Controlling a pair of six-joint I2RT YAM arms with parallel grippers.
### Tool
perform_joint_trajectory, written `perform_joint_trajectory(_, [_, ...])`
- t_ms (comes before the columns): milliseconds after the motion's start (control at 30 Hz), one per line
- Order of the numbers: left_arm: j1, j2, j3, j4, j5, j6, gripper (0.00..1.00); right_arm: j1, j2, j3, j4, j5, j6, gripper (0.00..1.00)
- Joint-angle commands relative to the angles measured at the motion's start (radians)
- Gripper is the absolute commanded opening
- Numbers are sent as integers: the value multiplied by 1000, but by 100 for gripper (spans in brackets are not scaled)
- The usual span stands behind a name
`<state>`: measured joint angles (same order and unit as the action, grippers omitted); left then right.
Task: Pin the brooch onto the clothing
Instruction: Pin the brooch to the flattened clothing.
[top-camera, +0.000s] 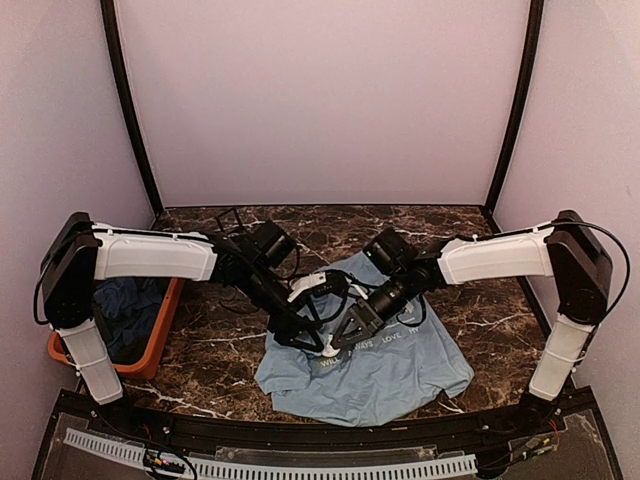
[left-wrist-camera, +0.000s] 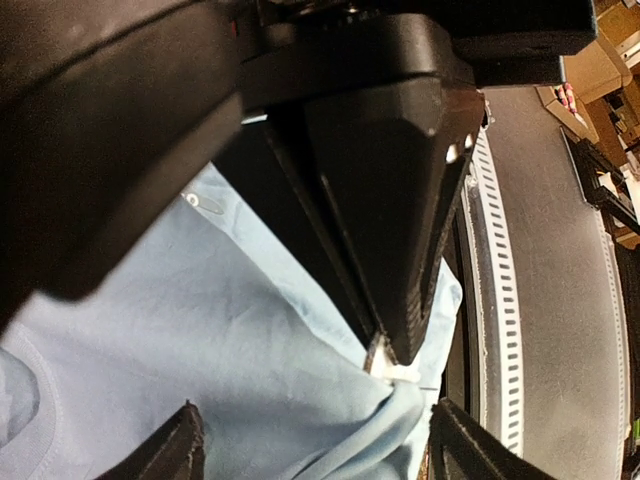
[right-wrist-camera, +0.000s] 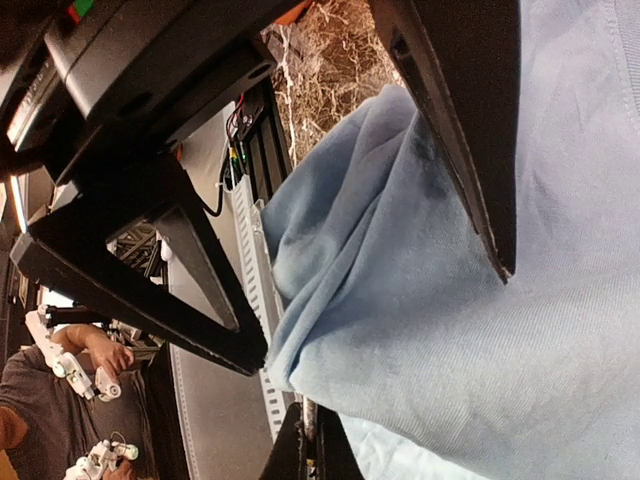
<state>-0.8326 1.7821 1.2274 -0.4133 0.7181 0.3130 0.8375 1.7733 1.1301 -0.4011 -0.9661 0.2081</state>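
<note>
Both grippers are nose to nose over the middle of the light blue T-shirt (top-camera: 385, 375), which lies rumpled on the dark marble table (top-camera: 220, 345) toward the front edge. The left gripper (left-wrist-camera: 315, 412) has its jaws standing wide apart, and from the right wrist cam you can see its two black fingers (right-wrist-camera: 200, 290) sitting either side of a raised ridge of the shirt fabric, not squeezing it as far as I can see. The right gripper (left-wrist-camera: 395, 352) is pinched fully together with its tip held up at a raised fold of the shirt. There's a little white bit (left-wrist-camera: 385, 368) poking out at the very tip, but I can't tell what that is or whether any cloth is caught in there. As for the brooch, honestly can't make it out in any view. Off at the left side of the table there's an orange bin (top-camera: 168, 312) with darker blue clothes (top-camera: 130, 305) in it, well apart from the shirt
</note>
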Motion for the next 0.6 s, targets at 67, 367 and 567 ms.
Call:
perform_joint_trajectory(67, [21,2,-31,53,56,-67,85,31,34,-52,74,-104,-44,0])
perform_joint_trajectory(367, [35,11,-194,406,213,-272,92,20,17,-100,155,-110,-22,0])
perform_joint_trajectory(567, [31,52,-158,406,286,-272,96,-2,34,-107,164,-94,4,0])
